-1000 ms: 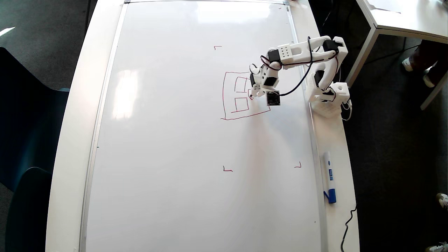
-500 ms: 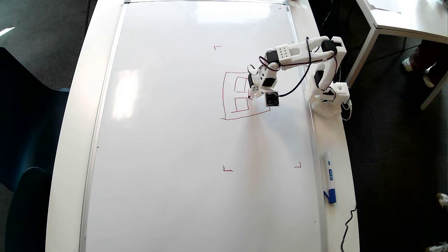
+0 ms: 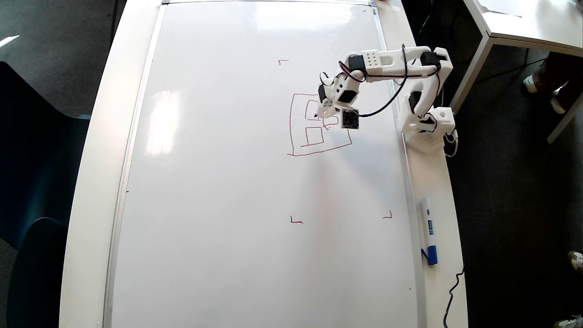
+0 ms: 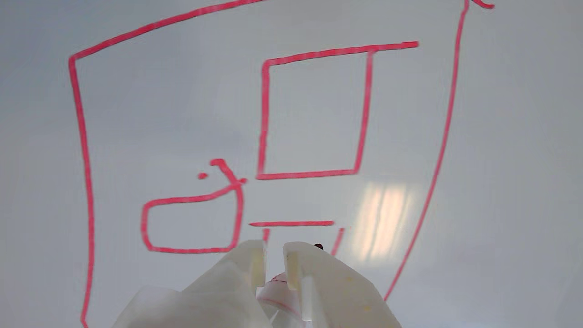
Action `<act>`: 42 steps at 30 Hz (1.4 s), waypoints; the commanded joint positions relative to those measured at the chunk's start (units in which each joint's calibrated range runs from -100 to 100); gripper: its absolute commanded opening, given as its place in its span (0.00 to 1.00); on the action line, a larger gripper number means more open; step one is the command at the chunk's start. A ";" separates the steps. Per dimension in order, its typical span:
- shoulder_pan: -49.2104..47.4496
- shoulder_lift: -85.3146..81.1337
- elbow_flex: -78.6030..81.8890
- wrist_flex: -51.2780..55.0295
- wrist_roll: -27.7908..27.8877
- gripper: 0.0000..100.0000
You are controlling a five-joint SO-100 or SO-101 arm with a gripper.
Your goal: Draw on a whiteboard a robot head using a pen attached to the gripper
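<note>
- The robot head sits on the whiteboard toward two o'clock in the overhead view: a big red outline, one closed inner square, a rounded box at its seven o'clock joined by a short hooked line, and a second square half hidden under me in the wrist view.
- The pen shows only as a white-and-red sliver between my fingers; my gripper is pinched round it with a narrow slit left. I cannot see whether the tip touches the board.
- Risk, as I judge it: if the pen twists or slides in that pinch, strokes will skip or wander, as the overshooting corners hint.
- Pressing too hard could smear wet lines beneath me; too light leaves gaps.
- My own body hides the stroke, so closing this square may miss its corner.
- The blue-capped marker lies on the bench at four o'clock, well apart, no hazard.
</note>
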State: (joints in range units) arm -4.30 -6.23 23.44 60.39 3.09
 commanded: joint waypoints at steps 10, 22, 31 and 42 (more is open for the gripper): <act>0.06 15.74 -19.67 -0.53 0.23 0.01; 0.06 21.28 -27.20 -0.61 0.23 0.01; 0.58 21.70 -26.66 -0.61 0.23 0.01; 0.36 21.70 -23.57 -0.61 -0.09 0.01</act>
State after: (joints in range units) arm -3.92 15.80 0.14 60.39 3.20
